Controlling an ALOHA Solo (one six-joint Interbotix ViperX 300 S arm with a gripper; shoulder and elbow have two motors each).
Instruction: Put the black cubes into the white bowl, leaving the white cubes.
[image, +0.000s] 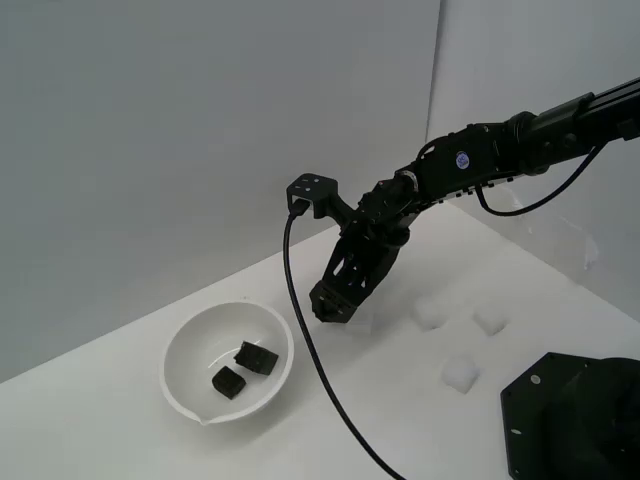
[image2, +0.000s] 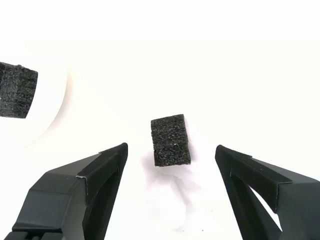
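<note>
Right now the black robot arm reaches in from the upper right of the exterior frame, its gripper (image: 333, 305) lowered close to the white tabletop (image: 120, 420) near the centre of that frame. The wrist camera shows the two black fingers (image2: 102, 172) spread wide, holding nothing, with one small matte black foam cube (image2: 170, 140) lying on the white surface between them, touching neither finger.

Toward the lower left of the exterior frame sits the round, glossy white bowl (image: 185, 340), just beside the gripper. Two more black cubes lie inside it: one (image: 257, 357) near the middle of the bowl, the other (image: 229, 381) a little lower and to its left. A dark block at the wrist picture's edge (image2: 15, 91) looks like one of these.

Four small white, soft-edged cubes show faintly on the tabletop in the right half of the exterior frame: one (image: 430, 312) right beside the gripper, two (image: 490, 320) further right, one (image: 460, 374) below them. They stand apart from each other and apart from the bowl.
</note>
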